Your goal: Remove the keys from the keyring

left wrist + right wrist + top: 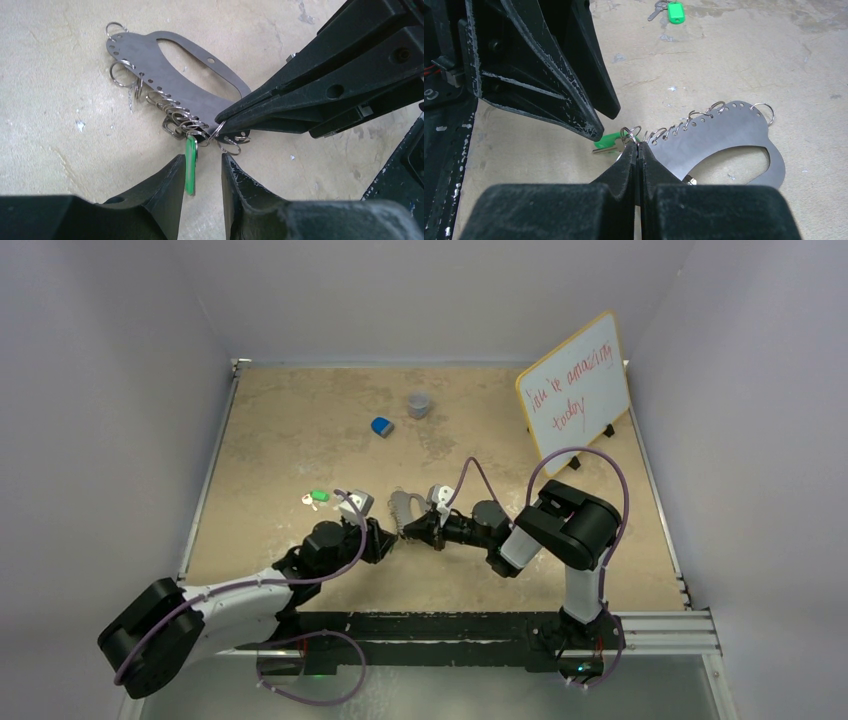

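The keyring [175,70] is a flat grey metal plate with a handle cutout and a row of small split rings along one edge; it lies on the table [300,440] and shows in the right wrist view [724,135] and the top view [402,508]. One green-headed key [190,167] hangs from an end ring, also seen in the right wrist view [611,141]. My right gripper [637,146] is shut on the plate's ringed edge. My left gripper [202,167] is open, its fingers either side of the green key. Loose green-headed keys [316,498] lie to the left.
A blue lump [381,426] and a grey cup [419,404] stand farther back. A whiteboard [575,390] leans at the back right. The loose keys also show in the right wrist view [671,10]. The two grippers [398,536] meet tip to tip mid-table.
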`<state>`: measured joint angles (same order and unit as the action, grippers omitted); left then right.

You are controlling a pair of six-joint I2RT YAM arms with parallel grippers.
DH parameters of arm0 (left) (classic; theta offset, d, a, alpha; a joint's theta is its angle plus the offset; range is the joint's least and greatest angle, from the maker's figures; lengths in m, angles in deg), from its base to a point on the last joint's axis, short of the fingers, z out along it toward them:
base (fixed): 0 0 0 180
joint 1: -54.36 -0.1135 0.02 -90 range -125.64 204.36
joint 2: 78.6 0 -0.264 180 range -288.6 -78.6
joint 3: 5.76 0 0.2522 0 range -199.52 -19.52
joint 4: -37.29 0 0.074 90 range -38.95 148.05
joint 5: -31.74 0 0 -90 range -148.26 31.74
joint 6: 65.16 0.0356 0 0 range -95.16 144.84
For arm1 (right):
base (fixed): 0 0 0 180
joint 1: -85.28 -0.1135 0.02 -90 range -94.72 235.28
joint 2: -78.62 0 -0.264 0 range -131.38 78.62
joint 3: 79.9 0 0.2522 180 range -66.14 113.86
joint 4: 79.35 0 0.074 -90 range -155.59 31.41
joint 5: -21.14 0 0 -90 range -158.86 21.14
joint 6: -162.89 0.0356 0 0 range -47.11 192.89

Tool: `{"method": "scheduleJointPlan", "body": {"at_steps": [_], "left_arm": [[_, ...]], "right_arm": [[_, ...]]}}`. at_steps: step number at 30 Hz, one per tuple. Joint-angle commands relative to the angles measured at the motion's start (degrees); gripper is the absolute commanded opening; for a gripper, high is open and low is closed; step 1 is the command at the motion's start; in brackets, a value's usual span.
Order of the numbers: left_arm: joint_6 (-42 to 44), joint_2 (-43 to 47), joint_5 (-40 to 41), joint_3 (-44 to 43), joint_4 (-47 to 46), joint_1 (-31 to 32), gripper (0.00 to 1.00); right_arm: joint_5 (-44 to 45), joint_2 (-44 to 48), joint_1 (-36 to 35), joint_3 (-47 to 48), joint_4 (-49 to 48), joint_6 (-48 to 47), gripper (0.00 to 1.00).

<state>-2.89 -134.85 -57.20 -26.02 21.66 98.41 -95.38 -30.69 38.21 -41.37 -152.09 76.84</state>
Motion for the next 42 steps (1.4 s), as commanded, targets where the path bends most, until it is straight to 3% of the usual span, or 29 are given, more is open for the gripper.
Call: {"method": "scheduleJointPlan", "body": {"at_steps": [1,10,23,32,42], "left_arm": [[3.34,-1.45,-0.74,0.75,-8.53,0.16,0.3],[6.89,-4.71,-3.78,-1.3,-11.24,0.24,0.19],[9.48,-5.78,-8.33,-2.99,-10.79,0.25,0.16],[10.05,-6.05,-12.13,-4.04,-10.1,0.2,0.0],[8.22,-4.84,-10.3,-5.73,-6.06,0.23,0.0]], "right_arm": [[-1.2,2.29,0.4,0.98,-15.29,0.35,0.0],[-4.11,2.2,0.36,0.98,-15.53,-0.02,0.0],[-6.33,2.61,0.35,1.33,-14.08,-1.03,0.0],[-7.65,2.79,0.45,1.42,-13.44,-2.0,0.0],[-5.33,3.46,0.46,0.36,-13.72,-3.12,0.0]]}}
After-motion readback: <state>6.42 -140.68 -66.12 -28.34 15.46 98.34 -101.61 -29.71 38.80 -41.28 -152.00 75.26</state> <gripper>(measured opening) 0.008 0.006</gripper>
